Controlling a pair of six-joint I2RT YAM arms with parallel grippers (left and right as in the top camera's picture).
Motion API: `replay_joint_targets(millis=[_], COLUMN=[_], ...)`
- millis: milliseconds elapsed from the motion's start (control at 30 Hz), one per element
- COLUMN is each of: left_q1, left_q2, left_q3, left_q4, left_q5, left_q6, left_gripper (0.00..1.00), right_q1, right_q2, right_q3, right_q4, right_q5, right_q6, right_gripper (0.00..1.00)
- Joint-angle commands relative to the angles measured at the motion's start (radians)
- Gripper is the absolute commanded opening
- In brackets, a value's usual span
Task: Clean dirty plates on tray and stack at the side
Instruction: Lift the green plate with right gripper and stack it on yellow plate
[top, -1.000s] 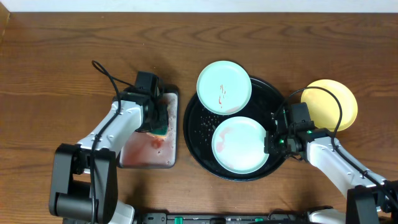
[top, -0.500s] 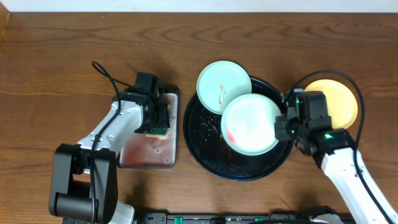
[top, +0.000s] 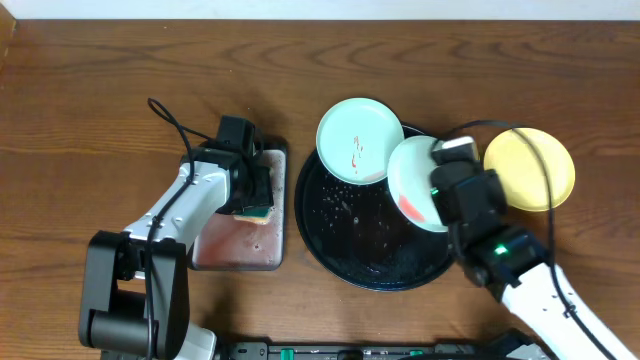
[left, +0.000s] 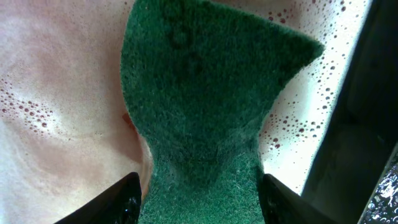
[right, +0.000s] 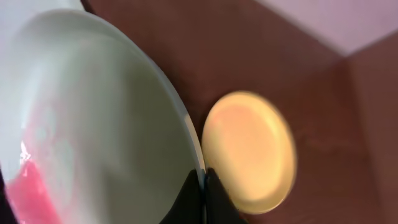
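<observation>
A black round tray (top: 345, 240) sits mid-table. One mint plate (top: 360, 140) with small red smears rests across its far-left rim. A second mint plate (top: 412, 175), red sauce on its lower part, is lifted and tilted over the tray's right side; my right gripper (top: 440, 180) is shut on its rim. The right wrist view shows that plate (right: 93, 124) pinched at the gripper (right: 204, 183), with the yellow plate (right: 249, 149) beyond on the wood. The yellow plate (top: 529, 168) lies right of the tray. My left gripper (left: 202, 199) is open, its fingers (left: 124, 199) astride a green sponge (left: 199, 106).
A small rectangular sponge tray (top: 230, 250) with pinkish, foamy water lies left of the black tray; the sponge (top: 260, 212) lies at its far right side, under the left gripper (top: 252, 190). Crumbs and drops speckle the black tray's floor. Bare wooden table surrounds everything.
The right gripper has lifted the mint plate off the tray floor, tilted it and carried it up and toward the far right. The left jaws have opened around the sponge.
</observation>
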Motion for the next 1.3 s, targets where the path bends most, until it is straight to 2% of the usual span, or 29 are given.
replay_joint_targets(millis=[0, 167, 300, 433, 567, 733, 933, 1067, 1267], left_q1=[0.002, 0.002, 0.002, 0.002, 0.002, 0.002, 0.002, 0.002, 0.002], left_q2=[-0.009, -0.009, -0.009, -0.009, -0.009, -0.009, -0.009, -0.009, -0.009], left_q3=[-0.012, -0.012, -0.012, -0.012, -0.012, -0.012, -0.012, -0.012, -0.012], left_q4=[-0.004, -0.004, -0.003, 0.011, 0.040, 0.040, 0.038, 0.038, 0.038], left_q5=[-0.001, -0.001, -0.001, -0.001, -0.001, -0.001, 0.000, -0.001, -0.001], left_q6=[0.005, 0.005, 0.005, 0.006, 0.006, 0.006, 0.005, 0.005, 0.005], left_gripper=[0.62, 0.62, 0.62, 0.62, 0.62, 0.63, 0.62, 0.63, 0.63], right_q1=[0.122, 0.248, 0.266, 0.256, 0.185, -0.007, -0.375, -0.598, -0.842], right_q2=[-0.011, -0.011, -0.011, -0.011, -0.011, -0.011, -0.005, 0.026, 0.123], right_q3=[0.034, 0.034, 0.034, 0.034, 0.034, 0.034, 0.034, 0.034, 0.034], right_q4=[0.044, 0.131, 0.172, 0.172, 0.157, 0.098, 0.085, 0.079, 0.084], right_q5=[0.195, 0.328, 0.403, 0.403, 0.371, 0.142, -0.220, -0.327, -0.429], right_q6=[-0.136, -0.263, -0.316, -0.301, -0.154, 0.070, 0.251, 0.355, 0.512], right_gripper=[0.01, 0.01, 0.01, 0.01, 0.01, 0.01, 0.01, 0.01, 0.01])
